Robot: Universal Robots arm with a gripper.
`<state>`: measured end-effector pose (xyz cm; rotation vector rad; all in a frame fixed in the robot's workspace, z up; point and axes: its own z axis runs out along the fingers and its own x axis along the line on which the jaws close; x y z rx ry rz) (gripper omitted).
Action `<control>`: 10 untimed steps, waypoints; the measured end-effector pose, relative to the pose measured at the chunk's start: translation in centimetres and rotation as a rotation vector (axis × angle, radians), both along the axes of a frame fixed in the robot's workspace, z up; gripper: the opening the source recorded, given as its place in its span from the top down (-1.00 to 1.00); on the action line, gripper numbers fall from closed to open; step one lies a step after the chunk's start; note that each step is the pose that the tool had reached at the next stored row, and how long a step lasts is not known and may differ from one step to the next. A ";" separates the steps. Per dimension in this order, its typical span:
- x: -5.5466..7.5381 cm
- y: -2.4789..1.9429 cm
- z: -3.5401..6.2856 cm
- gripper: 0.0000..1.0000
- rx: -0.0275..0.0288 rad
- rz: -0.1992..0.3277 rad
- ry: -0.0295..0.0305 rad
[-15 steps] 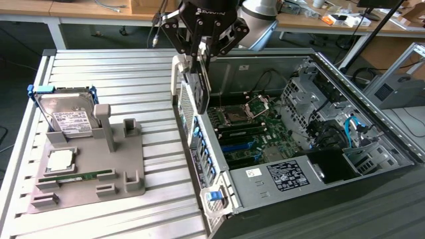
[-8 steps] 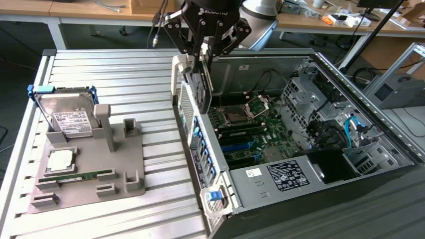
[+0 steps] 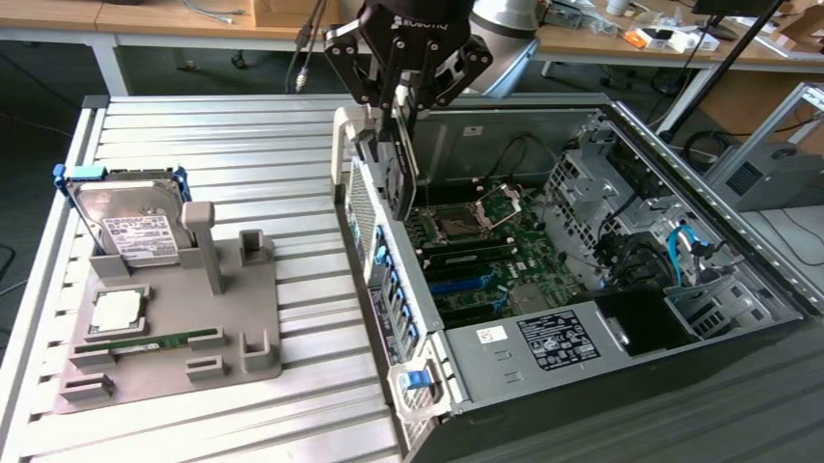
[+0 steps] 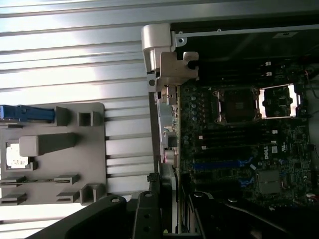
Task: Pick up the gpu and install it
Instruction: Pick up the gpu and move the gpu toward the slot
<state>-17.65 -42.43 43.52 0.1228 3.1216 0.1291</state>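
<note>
My gripper (image 3: 397,104) hangs over the open computer case (image 3: 721,203), close to its rear wall, shut on the gpu (image 3: 398,174). The thin card hangs upright and edge-on, its lower end well above the motherboard (image 3: 470,256) beside the CPU socket (image 3: 460,228). In the wrist view the gpu (image 4: 168,119) shows edge-on with its silver bracket along the case's rear wall, running out from between my fingers (image 4: 149,214). The blue expansion slots (image 4: 219,164) lie on the board beside the card's line.
A grey parts holder (image 3: 251,333) sits on the slatted table at the exterior view's left, carrying a hard drive (image 3: 129,227), a CPU (image 3: 116,309) and a green RAM stick (image 3: 154,340). Drive cages and cables (image 3: 644,241) fill the case's far side.
</note>
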 end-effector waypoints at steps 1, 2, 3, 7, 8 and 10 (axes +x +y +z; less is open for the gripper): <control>0.1 0.00 0.00 0.47 0.0001 0.000 0.0000; 0.1 0.00 0.00 0.47 0.0001 0.000 0.0000; 0.2 0.00 0.00 0.47 0.0000 0.000 0.0000; 0.4 0.00 0.00 0.47 0.0000 0.000 0.0001; 0.4 0.00 0.00 0.47 0.0000 0.000 0.0001; 0.6 0.00 0.00 0.47 0.0000 0.000 0.0001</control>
